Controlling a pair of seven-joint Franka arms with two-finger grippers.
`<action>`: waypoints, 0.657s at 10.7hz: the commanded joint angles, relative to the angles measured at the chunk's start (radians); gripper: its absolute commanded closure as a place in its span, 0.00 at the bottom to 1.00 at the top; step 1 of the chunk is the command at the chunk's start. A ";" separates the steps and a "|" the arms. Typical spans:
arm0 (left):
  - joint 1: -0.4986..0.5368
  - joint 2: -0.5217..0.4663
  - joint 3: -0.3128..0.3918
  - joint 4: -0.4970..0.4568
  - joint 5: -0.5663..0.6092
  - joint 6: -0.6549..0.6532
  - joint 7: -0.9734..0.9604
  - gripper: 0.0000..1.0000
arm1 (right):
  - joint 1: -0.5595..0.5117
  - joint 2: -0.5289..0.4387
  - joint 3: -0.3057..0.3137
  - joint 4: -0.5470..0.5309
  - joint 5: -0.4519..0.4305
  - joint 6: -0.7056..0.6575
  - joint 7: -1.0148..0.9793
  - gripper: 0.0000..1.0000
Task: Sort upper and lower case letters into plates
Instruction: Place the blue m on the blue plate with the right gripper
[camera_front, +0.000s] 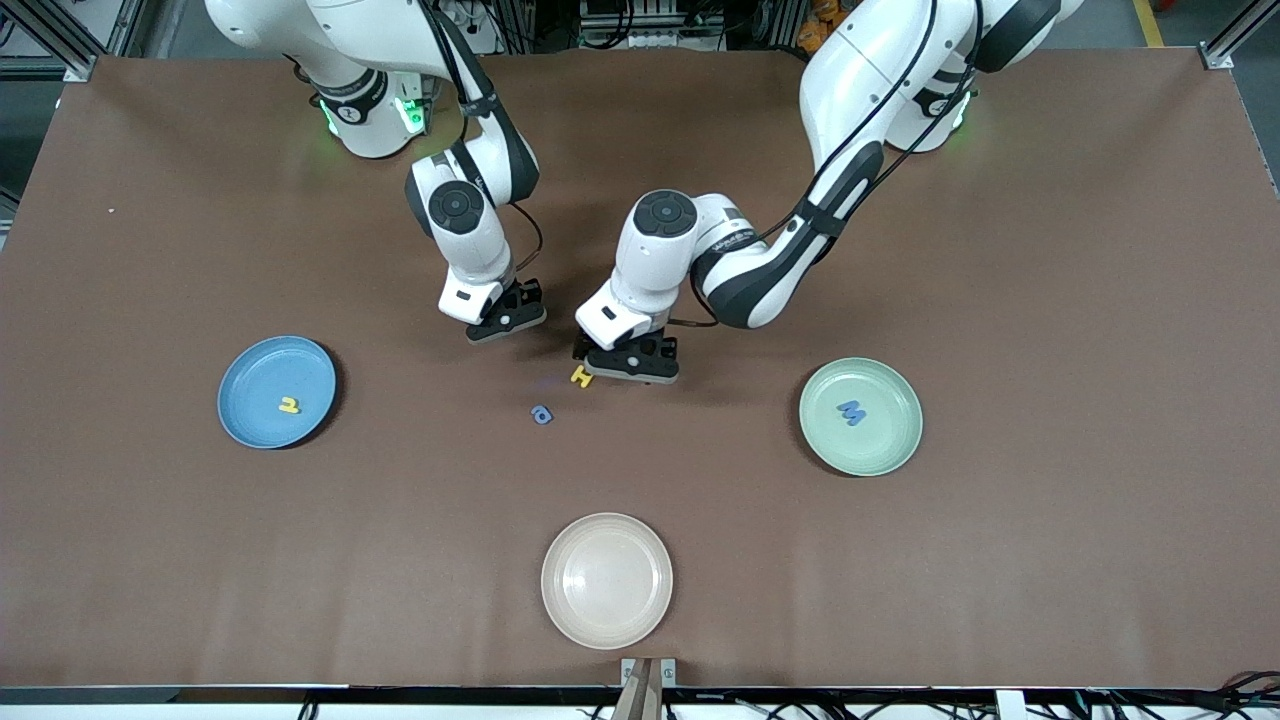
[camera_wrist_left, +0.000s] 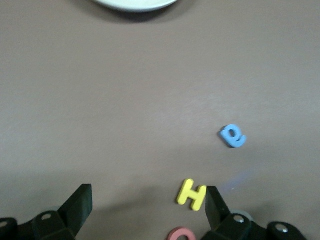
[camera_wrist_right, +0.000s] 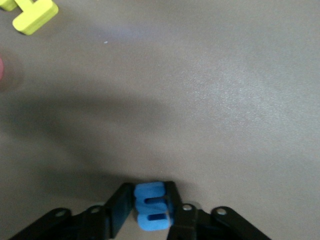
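Right gripper (camera_wrist_right: 150, 212): closed on blue letter (camera_wrist_right: 150, 206), to carry it.
Left gripper (camera_wrist_left: 147, 210): fingers apart, high above yellow H (camera_wrist_left: 191, 194), ready to grasp.

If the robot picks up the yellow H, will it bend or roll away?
Probably not. The yellow H looks thick and chunky, like foam, so likely light and fairly stiff. It lies flat on the table with square edges, so a push should slide it, not roll it.
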 joint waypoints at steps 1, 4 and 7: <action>0.020 0.007 -0.003 -0.037 0.053 0.093 0.161 0.00 | -0.001 -0.005 0.004 -0.023 0.018 0.011 -0.018 1.00; 0.047 -0.013 -0.003 -0.133 0.058 0.099 0.450 0.00 | -0.024 -0.083 -0.011 -0.020 0.018 -0.080 -0.021 1.00; 0.043 -0.021 -0.028 -0.198 0.059 0.095 0.450 0.00 | -0.119 -0.131 -0.086 0.012 0.014 -0.168 -0.121 1.00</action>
